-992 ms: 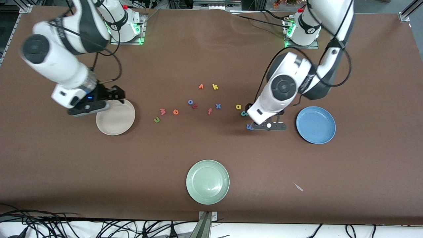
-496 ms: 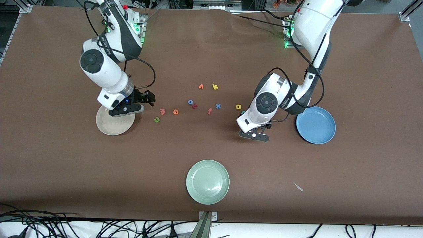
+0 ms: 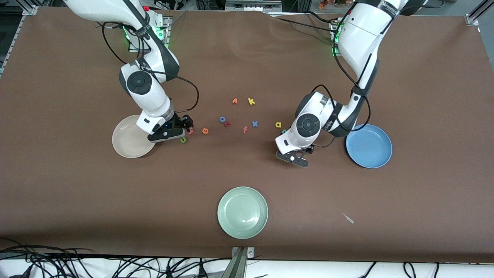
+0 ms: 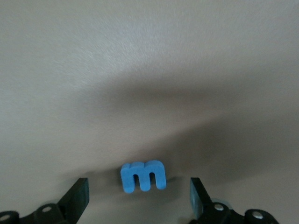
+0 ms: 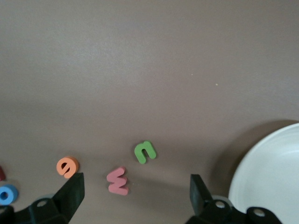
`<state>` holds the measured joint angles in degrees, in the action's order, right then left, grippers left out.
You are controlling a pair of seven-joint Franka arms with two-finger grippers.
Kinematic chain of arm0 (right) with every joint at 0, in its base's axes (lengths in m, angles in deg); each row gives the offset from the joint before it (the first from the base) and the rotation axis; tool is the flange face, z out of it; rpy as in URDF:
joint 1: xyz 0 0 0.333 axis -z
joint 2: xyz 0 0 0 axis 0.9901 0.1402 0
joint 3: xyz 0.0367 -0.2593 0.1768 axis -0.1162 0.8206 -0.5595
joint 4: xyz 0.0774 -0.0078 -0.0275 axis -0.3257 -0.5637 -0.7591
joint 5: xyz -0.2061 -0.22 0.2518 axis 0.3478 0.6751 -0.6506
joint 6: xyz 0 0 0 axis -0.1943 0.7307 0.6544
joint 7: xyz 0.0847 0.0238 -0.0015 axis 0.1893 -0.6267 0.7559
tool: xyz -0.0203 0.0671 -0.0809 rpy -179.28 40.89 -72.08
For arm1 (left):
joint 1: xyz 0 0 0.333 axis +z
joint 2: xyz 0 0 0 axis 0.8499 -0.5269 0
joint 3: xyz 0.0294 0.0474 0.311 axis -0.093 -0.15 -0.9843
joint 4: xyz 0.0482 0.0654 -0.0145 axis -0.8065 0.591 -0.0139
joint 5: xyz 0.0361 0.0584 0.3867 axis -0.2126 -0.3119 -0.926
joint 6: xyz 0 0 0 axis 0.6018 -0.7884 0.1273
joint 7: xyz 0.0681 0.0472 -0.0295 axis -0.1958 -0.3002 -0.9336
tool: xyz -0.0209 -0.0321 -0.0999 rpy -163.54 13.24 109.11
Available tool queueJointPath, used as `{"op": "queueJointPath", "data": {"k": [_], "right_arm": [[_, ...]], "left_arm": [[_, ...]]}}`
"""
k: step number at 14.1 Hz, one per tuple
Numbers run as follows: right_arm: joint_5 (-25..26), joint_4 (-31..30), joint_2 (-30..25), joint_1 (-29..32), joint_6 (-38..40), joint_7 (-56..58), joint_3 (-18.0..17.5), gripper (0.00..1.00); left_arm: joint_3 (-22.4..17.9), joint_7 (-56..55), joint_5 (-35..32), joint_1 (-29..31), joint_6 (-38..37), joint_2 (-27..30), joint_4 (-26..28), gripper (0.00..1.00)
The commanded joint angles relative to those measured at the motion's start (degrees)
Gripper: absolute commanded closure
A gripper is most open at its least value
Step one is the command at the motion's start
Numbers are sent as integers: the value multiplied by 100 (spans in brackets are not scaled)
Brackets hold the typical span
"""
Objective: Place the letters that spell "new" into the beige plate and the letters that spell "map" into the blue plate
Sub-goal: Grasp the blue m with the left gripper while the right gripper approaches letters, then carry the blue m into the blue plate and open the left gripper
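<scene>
The left end effector (image 4: 138, 201) is down low over the blue m (image 4: 143, 175), fingers spread wide with the letter sitting between them on the bench (image 3: 77, 193), not yet pinched. In the front view the arm's own wrist covers the m. The teal p (image 3: 283, 131) peeks out right at that wrist's edge, mostly hidden, and the yellow a (image 3: 278, 124) lies just beside it, a little farther from the front camera. The blue plate (image 3: 369, 146) sits toward the left arm's end of the bench, close to the arm's elbow, with nothing in it.

The right end effector (image 5: 135, 199) hovers low beside the beige plate (image 3: 127, 139), fingers apart and holding nothing. The pink w (image 5: 117, 180) and green n (image 5: 145, 152) lie close together before it, neither touched, and the orange e (image 5: 67, 166) lies a bit farther toward the middle of the bench. From the front, the w is half hidden by the fingers. The beige plate holds no letters.

Mid-bench is a loose scatter: the blue o (image 3: 222, 119) touching the red r (image 3: 227, 124), the pink f (image 3: 245, 129), the blue x (image 3: 254, 124), and farther from the front camera the orange v (image 3: 234, 101) and yellow k (image 3: 251, 101). The pale green plate (image 3: 242, 212) sits well apart, nearest the front camera, and a small pale scrap (image 3: 348, 218) lies on the cloth toward the left arm's end.
</scene>
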<state>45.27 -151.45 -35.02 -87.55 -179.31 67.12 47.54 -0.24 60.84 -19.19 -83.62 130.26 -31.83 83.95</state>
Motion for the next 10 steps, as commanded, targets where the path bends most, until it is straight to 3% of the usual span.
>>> {"op": "queueJointPath", "data": {"k": [1,3,5,6,10], "right_arm": [[152,55,215,-27,-268,-173,-2,0],[152,64,383,-27,-506,-173,16,0],[160,64,462,-27,-542,-164,33,1],[204,73,480,-27,-542,-164,33,1],[459,204,664,-27,-551,-164,113,6]], "left_arm": [[-40,17,-53,-52,139,-37,35,30],[-40,17,-70,-43,139,-37,35,66],[-49,60,-106,-17,69,24,26,89],[-66,113,-114,27,-1,94,17,93],[-119,341,-115,299,-773,673,-44,94]]}}
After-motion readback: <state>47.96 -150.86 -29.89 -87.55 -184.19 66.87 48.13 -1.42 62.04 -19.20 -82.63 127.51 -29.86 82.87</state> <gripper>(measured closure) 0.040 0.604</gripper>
